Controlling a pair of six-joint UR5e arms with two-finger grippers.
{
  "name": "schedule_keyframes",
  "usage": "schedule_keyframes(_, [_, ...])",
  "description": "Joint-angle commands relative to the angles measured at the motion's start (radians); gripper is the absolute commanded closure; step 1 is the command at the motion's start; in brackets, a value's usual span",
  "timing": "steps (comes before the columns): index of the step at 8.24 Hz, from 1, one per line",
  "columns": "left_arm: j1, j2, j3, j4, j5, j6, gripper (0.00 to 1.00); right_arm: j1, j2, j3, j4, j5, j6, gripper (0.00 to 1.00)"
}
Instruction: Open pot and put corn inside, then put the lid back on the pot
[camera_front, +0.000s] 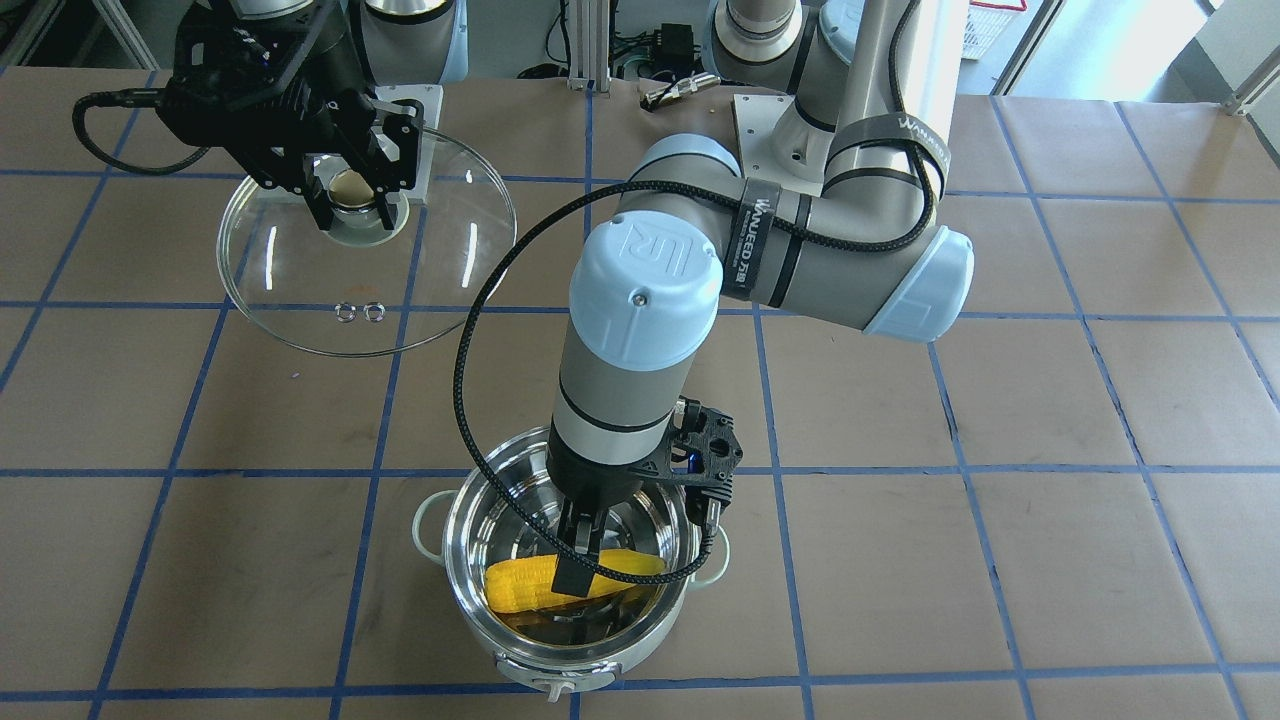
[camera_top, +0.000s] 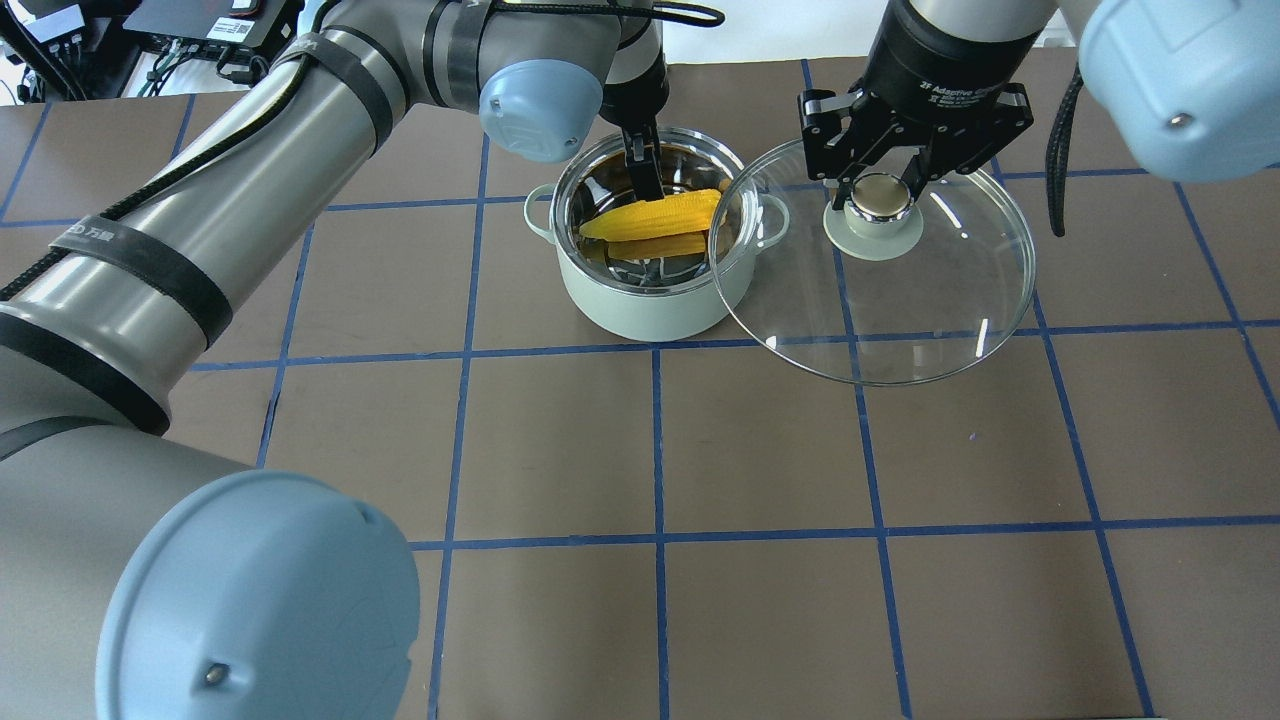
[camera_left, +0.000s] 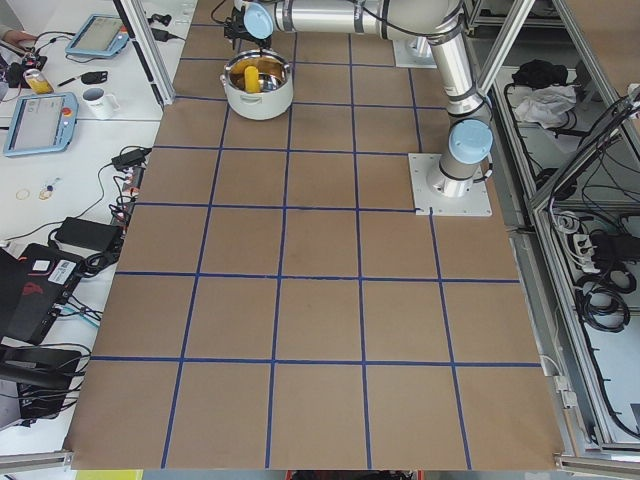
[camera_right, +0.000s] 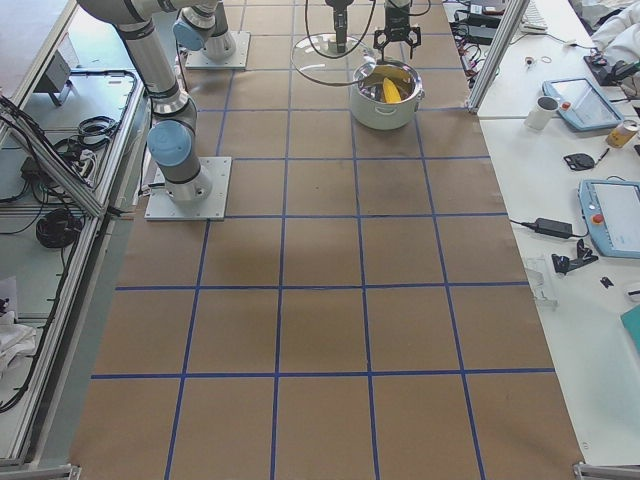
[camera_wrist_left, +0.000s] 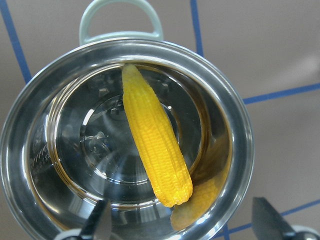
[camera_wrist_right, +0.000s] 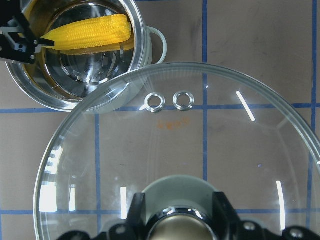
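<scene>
Corn (camera_wrist_left: 155, 150) already down in the pot (camera_top: 650, 300), aslant across the steel bottom, pointed end against the wall by one loop handle, thick end near the opposite wall. Nothing else in the pot.

Left hand (camera_wrist_left: 182, 225) above the rim, fingers spread wide on either side of the cob, not gripping it.

Lid (camera_top: 900, 300) off the pot and just beside it on the robot's right, knob pinched in the right hand (camera_top: 878, 190). Near edge overlapping the pot's rim in the overhead view. Held well above the counter (camera_top: 560, 440), though whether higher than the pot's rim hard to judge from these angles.

Judged step: end of corn placing, lid return not yet begun.

Next, most likely: move left hand away from above the pot and clear of the lid's path. Then carry lid across, centre over the rim, lower level until seated, loosen grip.
</scene>
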Motion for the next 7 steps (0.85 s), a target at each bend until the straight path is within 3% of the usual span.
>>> schedule_keyframes(1, [0.024,0.09,-0.008,-0.007,-0.002,0.398,0.0,-0.013,0.012,-0.014,-0.014,0.004,0.001,0.88])
schedule_keyframes(3, [0.113,0.14,-0.012,-0.053,0.009,0.691,0.0,-0.01,0.101,-0.073,-0.112,0.012,0.024,0.87])
schedule_keyframes(5, [0.176,0.214,-0.012,-0.12,0.012,1.013,0.0,0.04,0.274,-0.204,-0.212,0.011,0.107,0.86])
schedule_keyframes(7, [0.233,0.284,-0.011,-0.171,0.084,1.365,0.0,0.132,0.391,-0.233,-0.333,-0.002,0.228,0.86])
